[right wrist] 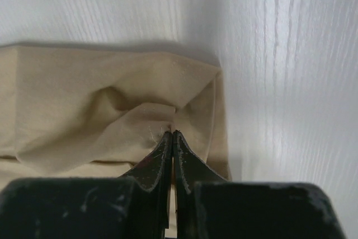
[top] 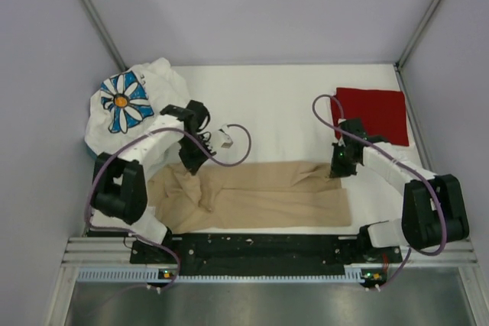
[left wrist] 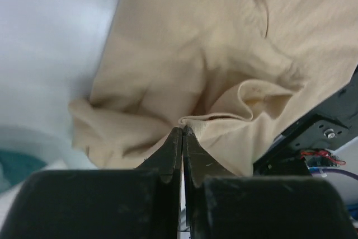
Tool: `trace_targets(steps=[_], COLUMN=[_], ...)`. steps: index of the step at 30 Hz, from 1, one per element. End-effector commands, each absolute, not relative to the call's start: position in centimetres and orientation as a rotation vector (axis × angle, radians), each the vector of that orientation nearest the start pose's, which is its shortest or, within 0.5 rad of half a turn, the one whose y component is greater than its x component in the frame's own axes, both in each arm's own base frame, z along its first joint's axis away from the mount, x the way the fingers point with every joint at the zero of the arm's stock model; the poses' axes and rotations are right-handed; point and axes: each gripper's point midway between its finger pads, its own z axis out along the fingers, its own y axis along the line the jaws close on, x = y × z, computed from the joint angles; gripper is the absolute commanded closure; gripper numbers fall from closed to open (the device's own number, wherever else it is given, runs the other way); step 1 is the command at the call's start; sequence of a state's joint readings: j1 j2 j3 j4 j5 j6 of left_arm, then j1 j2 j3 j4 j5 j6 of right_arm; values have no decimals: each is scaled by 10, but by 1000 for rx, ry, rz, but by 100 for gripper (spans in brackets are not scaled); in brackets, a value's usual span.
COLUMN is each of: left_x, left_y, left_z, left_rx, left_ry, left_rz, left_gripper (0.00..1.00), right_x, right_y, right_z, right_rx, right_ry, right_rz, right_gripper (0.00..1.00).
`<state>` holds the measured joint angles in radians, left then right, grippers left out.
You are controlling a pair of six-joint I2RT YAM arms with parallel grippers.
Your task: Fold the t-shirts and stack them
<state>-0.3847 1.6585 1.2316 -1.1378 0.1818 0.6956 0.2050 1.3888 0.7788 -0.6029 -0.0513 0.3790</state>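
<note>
Both closed: my left gripper (left wrist: 183,131) pinched a rumpled fold at the left end of the plain tan cloth t-shirt (top: 260,196), my right gripper (right wrist: 172,134) its far right corner, the shirt lying spread between them.

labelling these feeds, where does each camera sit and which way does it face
Top external: above and behind the arms, looking down on the table; both arms show, bases at the bottom edge.
Left wrist: on the left arm, facing along its shut left gripper onto the tan t-shirt.
Right wrist: on the right arm, facing along its shut right gripper near that shirt's corner.
Shared: both wrist views show the tan t-shirt pinched.
</note>
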Motion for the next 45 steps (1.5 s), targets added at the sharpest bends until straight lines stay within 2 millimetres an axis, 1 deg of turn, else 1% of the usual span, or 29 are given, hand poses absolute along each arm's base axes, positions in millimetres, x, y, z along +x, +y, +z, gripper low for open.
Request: trace_targets(steps=[1, 2, 6, 7, 9, 10, 11, 13, 14, 15, 17, 20, 22, 24, 25, 26, 28, 31, 34, 35, 36, 37, 38, 40, 42, 45], left_x=[207, 197, 162, 157, 154, 158, 167, 195, 212, 226, 257, 295, 312, 314, 310, 302, 286, 263, 238, 226, 209, 197, 184, 160, 144, 135], left_y=[-64, -59, -43, -38, -26, -21, -18, -21, -25, -30, -36, -33, -30, -28, -27, -26, -23, -11, -9, -9, -9, -9, -9, -7, -6, -4], left_z=[97, 96, 86, 84, 80, 81, 85, 100, 111, 122, 148, 187, 216, 231, 231, 226, 210, 188, 192, 194, 193, 189, 184, 162, 142, 120], left_rx=[1502, 1496, 1521, 1516, 1484, 1453, 1406, 1302, 1263, 1223, 1159, 1058, 987, 968, 979, 993, 1016, 1014, 1018, 1033, 1064, 1101, 1137, 1197, 1242, 1269], left_ry=[2713, 2734, 2804, 2819, 2843, 2839, 2824, 2749, 2696, 2652, 2554, 2447, 2380, 2353, 2360, 2380, 2414, 2461, 2499, 2512, 2546, 2571, 2603, 2696, 2769, 2833], left_rz=[-286, -302, -333, -314, -254, -215, -181, -126, -112, -108, -73, 37, 84, 99, 99, 91, 86, 131, 100, 79, 49, 22, -9, -69, -122, -149], left_gripper=[100, 100, 100, 100, 100, 100, 100, 100, 100, 100, 100, 100, 100, 100, 100, 100, 100, 100, 100, 100, 100, 100, 100, 100, 100, 100], right_x=[236, 237, 237, 239, 244, 250, 258, 278, 289, 299, 320, 349, 361, 367, 366, 364, 356, 346, 336, 331, 326, 320, 314, 301, 293, 286], right_y=[66, 61, 55, 53, 46, 45, 44, 45, 47, 49, 51, 47, 44, 45, 46, 47, 47, 45, 46, 45, 43, 42, 42, 43, 45, 44], right_z=[50, 51, 53, 54, 57, 61, 66, 79, 86, 87, 97, 115, 125, 130, 129, 125, 115, 99, 91, 88, 86, 83, 79, 68, 59, 50], right_rx=[339, 354, 378, 389, 401, 395, 378, 349, 332, 317, 290, 282, 271, 257, 258, 255, 253, 258, 261, 266, 275, 281, 287, 293, 294, 305], right_ry=[2758, 2746, 2733, 2727, 2709, 2692, 2664, 2608, 2585, 2586, 2571, 2519, 2493, 2484, 2490, 2503, 2532, 2576, 2604, 2612, 2615, 2624, 2637, 2670, 2701, 2735], right_rz=[174, 138, 98, 92, 63, 58, 50, 52, 63, 66, 60, 14, -12, -16, -8, -2, 1, -18, -6, -14, -23, -27, -23, -8, -1, -9], right_gripper=[100, 100, 100, 100, 100, 100, 100, 100, 100, 100, 100, 100, 100, 100, 100, 100, 100, 100, 100, 100, 100, 100, 100, 100, 100, 100])
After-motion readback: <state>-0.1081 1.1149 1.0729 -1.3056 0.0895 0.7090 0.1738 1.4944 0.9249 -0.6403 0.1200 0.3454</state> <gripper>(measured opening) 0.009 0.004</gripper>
